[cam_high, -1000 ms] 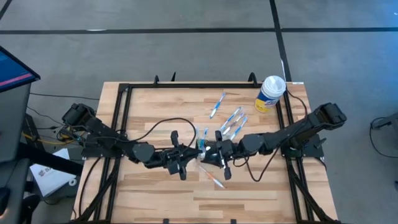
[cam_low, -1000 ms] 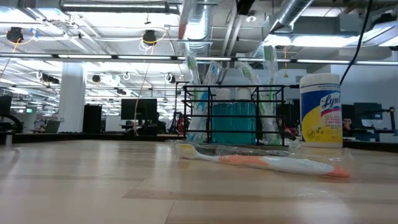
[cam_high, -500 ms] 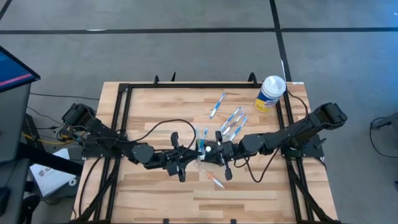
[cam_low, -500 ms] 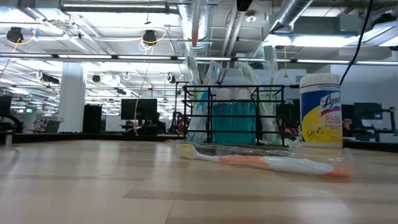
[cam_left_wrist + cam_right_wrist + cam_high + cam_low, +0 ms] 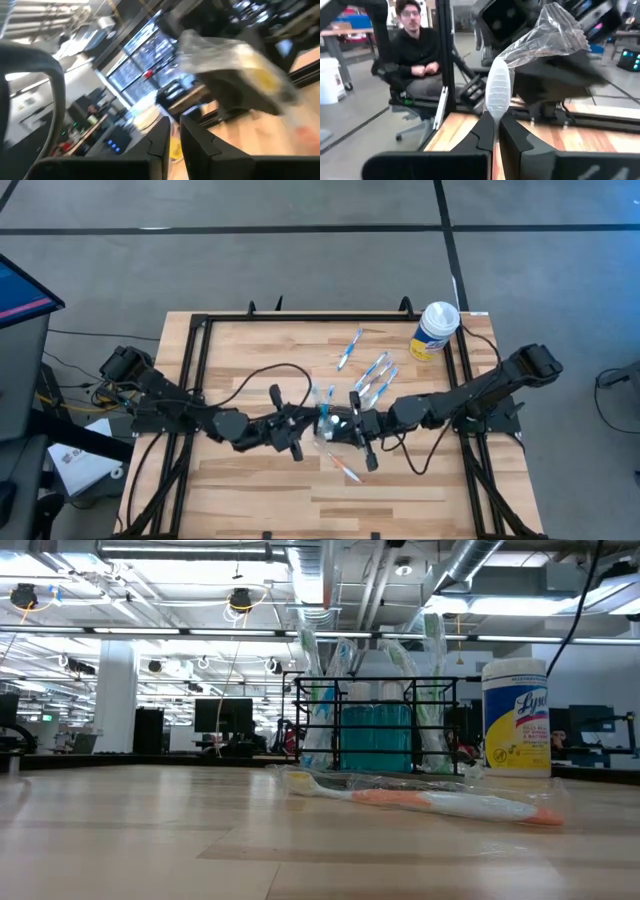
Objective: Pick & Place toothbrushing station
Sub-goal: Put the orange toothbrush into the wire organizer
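My two grippers meet at the table's middle, above the toothbrushing station (image 5: 375, 725), a black wire holder with several wrapped toothbrushes standing in it. My right gripper (image 5: 496, 125) (image 5: 338, 425) is shut on a toothbrush in a clear wrapper (image 5: 497, 85). My left gripper (image 5: 175, 132) (image 5: 305, 427) faces it from the table's left. Its fingers stand slightly apart with nothing between them, and the wrapper (image 5: 235, 55) lies just beyond them. Whether they touch the wrapper, I cannot tell. My right gripper pinches the wrapped toothbrush's white end (image 5: 496, 107) between its two fingers, coming level from the table's right. The brush is lifted clear above the station. The wrapper's loose end (image 5: 555, 30) fans out toward the left gripper.
An orange-and-white toothbrush (image 5: 430, 802) (image 5: 345, 470) lies on the table near the front. More wrapped brushes (image 5: 375, 375) (image 5: 348, 348) lie farther back. A white-and-yellow canister (image 5: 435, 330) stands at the far right corner. A person (image 5: 417, 55) sits beyond the table's edge.
My left gripper has turned at the wrist while moving slightly toward the back of the table. The held toothbrush's end, seen at the top of the low view, has drifted toward the table's right and upward.
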Robot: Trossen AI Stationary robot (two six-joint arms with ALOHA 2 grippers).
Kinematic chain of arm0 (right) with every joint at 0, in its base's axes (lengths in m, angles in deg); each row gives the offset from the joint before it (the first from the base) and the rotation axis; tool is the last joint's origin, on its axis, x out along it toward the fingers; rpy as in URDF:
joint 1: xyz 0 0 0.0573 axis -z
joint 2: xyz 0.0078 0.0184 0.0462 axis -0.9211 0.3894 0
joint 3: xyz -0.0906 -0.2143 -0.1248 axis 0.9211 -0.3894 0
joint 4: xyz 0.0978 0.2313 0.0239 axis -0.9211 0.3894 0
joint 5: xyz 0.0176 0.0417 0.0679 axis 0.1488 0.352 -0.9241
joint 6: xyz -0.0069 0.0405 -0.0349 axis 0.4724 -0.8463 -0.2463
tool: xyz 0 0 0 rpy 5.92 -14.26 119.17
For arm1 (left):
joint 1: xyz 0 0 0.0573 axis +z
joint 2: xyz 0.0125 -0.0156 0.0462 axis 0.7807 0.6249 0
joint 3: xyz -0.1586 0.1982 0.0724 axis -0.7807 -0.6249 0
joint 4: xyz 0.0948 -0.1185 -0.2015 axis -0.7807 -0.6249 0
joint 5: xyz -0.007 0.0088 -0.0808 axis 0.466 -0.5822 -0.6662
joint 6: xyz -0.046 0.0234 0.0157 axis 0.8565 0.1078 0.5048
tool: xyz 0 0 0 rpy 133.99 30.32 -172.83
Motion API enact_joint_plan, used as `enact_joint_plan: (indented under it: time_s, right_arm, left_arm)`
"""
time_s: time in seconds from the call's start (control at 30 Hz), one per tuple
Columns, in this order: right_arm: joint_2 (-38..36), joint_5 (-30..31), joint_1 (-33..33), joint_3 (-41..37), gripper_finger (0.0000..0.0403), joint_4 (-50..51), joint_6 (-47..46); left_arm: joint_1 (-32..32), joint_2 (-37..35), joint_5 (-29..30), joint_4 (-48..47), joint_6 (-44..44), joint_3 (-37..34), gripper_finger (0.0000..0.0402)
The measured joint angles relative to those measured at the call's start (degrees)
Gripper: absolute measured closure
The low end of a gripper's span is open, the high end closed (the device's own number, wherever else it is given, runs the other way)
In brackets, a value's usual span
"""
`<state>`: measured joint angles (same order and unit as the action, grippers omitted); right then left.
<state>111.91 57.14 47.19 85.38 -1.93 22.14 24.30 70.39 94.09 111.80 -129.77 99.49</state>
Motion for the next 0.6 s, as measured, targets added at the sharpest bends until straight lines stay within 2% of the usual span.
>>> enact_joint_plan:
  time_s: [0.1, 0.3, 0.6]
  right_arm:
    - [-1.44, 0.5, -0.03, -0.04, 0.0401, 2.33, 0.58]
    - [-6.92, 7.84, -1.24, -0.92, 0.0402, 9.72, 1.95]
    - [-14.82, 17.24, -5.55, -7.42, 0.0402, 10.97, 2.74]
  left_arm:
    - [-0.03, -0.01, 1.08, 0.2, 0.01, 0.0, 0.0345]
    - [-1.27, -0.84, 1.94, 0.32, 0.95, 0.01, 0.0313]
    - [-3.85, -1.28, 1.47, 0.5, 1.47, 0.0, 0.0309]
